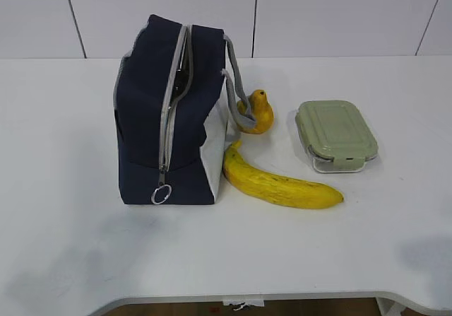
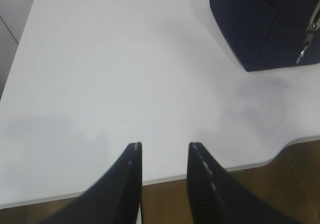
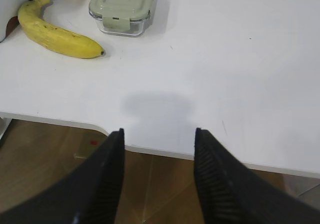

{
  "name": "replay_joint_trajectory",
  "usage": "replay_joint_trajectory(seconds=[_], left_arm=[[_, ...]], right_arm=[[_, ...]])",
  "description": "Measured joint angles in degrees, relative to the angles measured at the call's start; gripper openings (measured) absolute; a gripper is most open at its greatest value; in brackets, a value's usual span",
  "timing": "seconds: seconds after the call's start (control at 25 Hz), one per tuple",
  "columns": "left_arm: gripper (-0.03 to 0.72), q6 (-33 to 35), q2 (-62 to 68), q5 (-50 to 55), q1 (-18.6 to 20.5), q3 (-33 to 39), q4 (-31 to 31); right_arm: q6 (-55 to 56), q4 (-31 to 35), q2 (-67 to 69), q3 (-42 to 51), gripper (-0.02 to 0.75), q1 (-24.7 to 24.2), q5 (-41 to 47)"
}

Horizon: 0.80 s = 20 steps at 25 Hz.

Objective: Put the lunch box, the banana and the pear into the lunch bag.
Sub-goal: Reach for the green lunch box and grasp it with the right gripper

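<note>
One boxy navy-blue fabric lunch bag (image 1: 168, 114), one speckled yellow banana (image 1: 279, 182), one golden pear (image 1: 258, 111), one green-lidded clear lunch box (image 1: 336, 135); left gripper (image 2: 164, 154) and right gripper (image 3: 159, 139) both parted, empty.

We count one lunch bag (image 1: 152, 118), navy blue, with two grey webbing handles (image 1: 236, 83) and one zipper ending in one ring pull (image 1: 161, 195). Beside it we count one pear (image 1: 258, 111), one banana (image 1: 279, 180) and one lunch box (image 1: 335, 133) with one sage-green lid. All four rest on one white table (image 1: 70, 245). From the wrist cameras we count two grippers, the left gripper (image 2: 164, 156) and the right gripper (image 3: 159, 143), each with two dark fingers
</note>
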Motion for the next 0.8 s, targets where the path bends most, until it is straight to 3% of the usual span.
replay_joint_trajectory(seconds=[0.8], left_arm=[[0.239,0.0,0.0,0.0,0.0,0.0,0.0]], right_arm=[[0.0,-0.1,0.0,0.0,0.350,0.0,0.0]])
